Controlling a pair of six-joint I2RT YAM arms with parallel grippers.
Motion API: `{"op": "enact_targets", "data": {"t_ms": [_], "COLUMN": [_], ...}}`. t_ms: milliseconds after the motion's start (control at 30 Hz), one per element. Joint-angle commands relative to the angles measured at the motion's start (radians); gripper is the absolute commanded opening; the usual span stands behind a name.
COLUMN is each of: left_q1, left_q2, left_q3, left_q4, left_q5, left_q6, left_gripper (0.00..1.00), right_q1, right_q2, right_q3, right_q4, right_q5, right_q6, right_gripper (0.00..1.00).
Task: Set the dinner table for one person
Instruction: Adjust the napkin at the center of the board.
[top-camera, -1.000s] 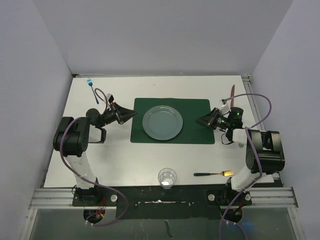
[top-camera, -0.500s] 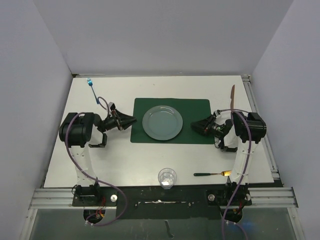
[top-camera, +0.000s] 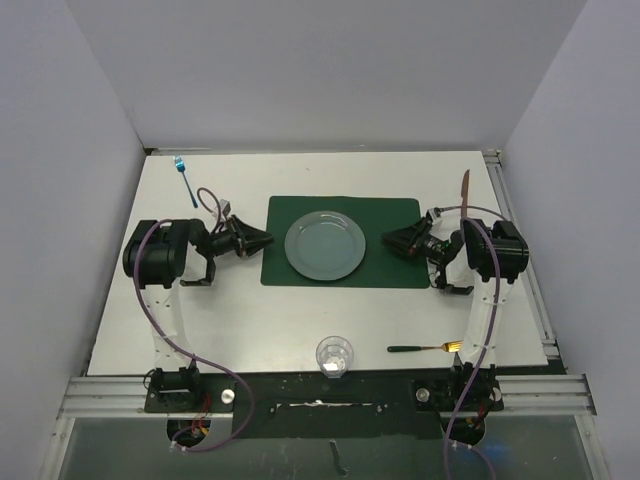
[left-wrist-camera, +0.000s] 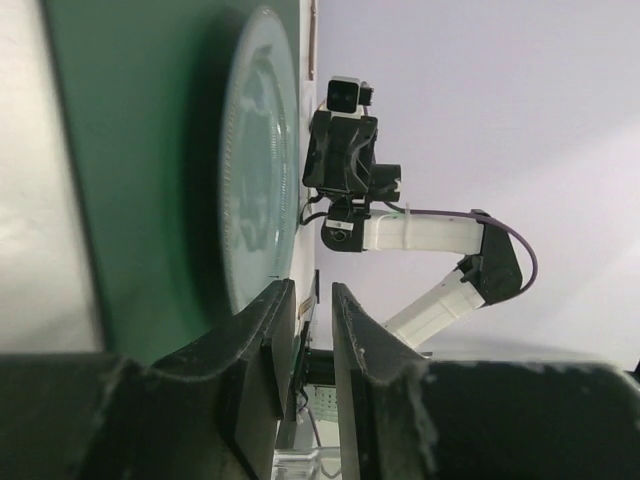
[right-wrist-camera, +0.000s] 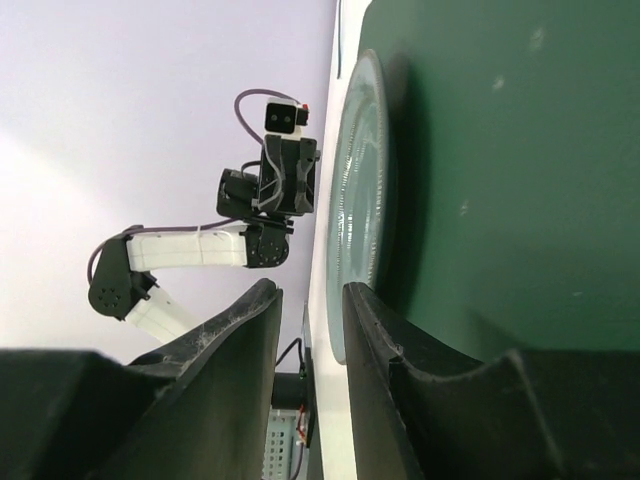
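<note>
Counter (top-camera: 250, 320): white, under both arms; mat (top-camera: 395, 215) in the middle, plate (top-camera: 324, 245) left of centre on it.
Left jaws: narrow gap, empty, at the mat's left edge.
Right jaws: narrow gap, empty, at its right edge.
Loose: fork (top-camera: 430, 348), knife (top-camera: 465, 190), spoon (top-camera: 186, 178), cup (top-camera: 335, 354).
Doing it well: lift clear before swinging, so the mat isn't dragged.

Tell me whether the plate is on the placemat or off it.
On: the plate lies flat, wholly within the edges of the green placemat.

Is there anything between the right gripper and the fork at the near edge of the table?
Nothing visible. Only a corner of the placemat and bare table lie between the right gripper and the fork.
</note>
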Motion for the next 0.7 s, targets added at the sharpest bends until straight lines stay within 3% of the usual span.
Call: {"op": "enact_targets", "data": {"t_ms": [0, 133, 400, 667], "left_q1": [0.008, 0.008, 0.006, 0.003], "left_q2": [0.059, 0.100, 0.120, 0.122], "left_q3": [0.069, 0.110, 0.156, 0.176], "left_q4": [-0.053, -0.075, -0.200, -0.235], "left_q5": [0.001, 0.000, -0.020, -0.011], "left_q6": [0.075, 0.082, 0.169, 0.190], "left_gripper": [0.21, 0.21, 0.21, 0.21], "right_q1": [0.013, 0.036, 0.119, 0.160], "right_q2": [0.046, 0.049, -0.035, 0.006], "right_q3": [0.059, 0.093, 0.204, 0.262], "right_q4": [0.139, 0.012, -0.525, -0.562], "right_q5": [-0.011, -0.002, 0.048, 0.057], "right_q6": [0.006, -0.069, -0.419, -0.420], "right_gripper": [0.32, 0.31, 0.32, 0.33]}}
